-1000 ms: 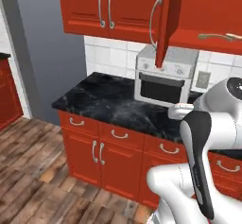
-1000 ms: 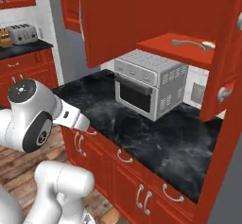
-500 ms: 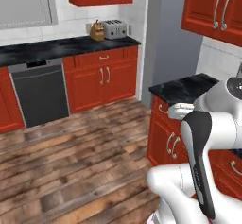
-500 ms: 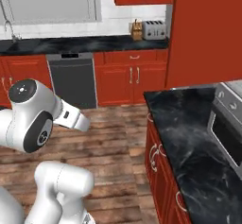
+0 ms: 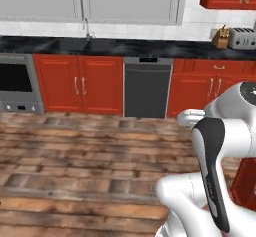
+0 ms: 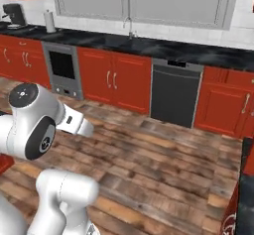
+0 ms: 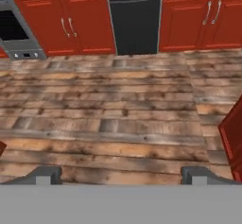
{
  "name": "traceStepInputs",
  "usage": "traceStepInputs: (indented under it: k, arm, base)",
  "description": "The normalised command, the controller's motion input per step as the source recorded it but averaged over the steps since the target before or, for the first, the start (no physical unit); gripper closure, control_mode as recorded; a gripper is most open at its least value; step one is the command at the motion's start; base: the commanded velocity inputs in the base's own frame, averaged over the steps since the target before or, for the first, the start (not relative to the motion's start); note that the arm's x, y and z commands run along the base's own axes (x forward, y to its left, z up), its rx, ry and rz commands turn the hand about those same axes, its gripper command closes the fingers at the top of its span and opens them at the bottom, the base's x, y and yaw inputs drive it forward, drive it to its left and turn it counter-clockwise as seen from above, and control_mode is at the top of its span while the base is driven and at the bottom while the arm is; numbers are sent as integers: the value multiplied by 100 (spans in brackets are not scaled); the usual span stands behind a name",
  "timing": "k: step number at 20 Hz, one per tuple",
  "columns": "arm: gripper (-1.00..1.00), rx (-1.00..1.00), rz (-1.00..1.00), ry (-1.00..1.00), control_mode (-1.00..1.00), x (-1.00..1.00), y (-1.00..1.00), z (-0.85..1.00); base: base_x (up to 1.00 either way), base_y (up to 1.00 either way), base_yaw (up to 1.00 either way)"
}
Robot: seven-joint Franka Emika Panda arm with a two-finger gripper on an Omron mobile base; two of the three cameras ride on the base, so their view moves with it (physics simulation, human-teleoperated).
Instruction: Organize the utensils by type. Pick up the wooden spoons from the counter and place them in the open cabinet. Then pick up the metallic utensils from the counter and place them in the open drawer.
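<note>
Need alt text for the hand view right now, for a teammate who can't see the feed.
The open gripper hangs empty over a wooden plank floor, its two dark fingertips spread wide apart at the bottom. Across the floor stand red cabinet doors, a dark dishwasher and part of an oven; no utensils are visible.

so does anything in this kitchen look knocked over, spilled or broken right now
Nothing stands out. The wooden floor is bare of spills, the red cabinet doors and the dishwasher sit shut and straight, and the toaster stands upright on the black counter. The gripper hangs open over the floor, holding nothing.
</note>
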Motion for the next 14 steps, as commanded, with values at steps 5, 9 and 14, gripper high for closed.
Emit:
traceStepInputs:
  k: [5, 9, 14]
  arm:
    - [-100, 0, 0, 0, 100, 0, 0, 0]
    - [-100, 0, 0, 0, 100, 0, 0, 0]
    - [-100, 0, 0, 0, 100, 0, 0, 0]
  base:
    - [96, 15, 48]
    - [100, 15, 26]
    - [100, 11, 18]
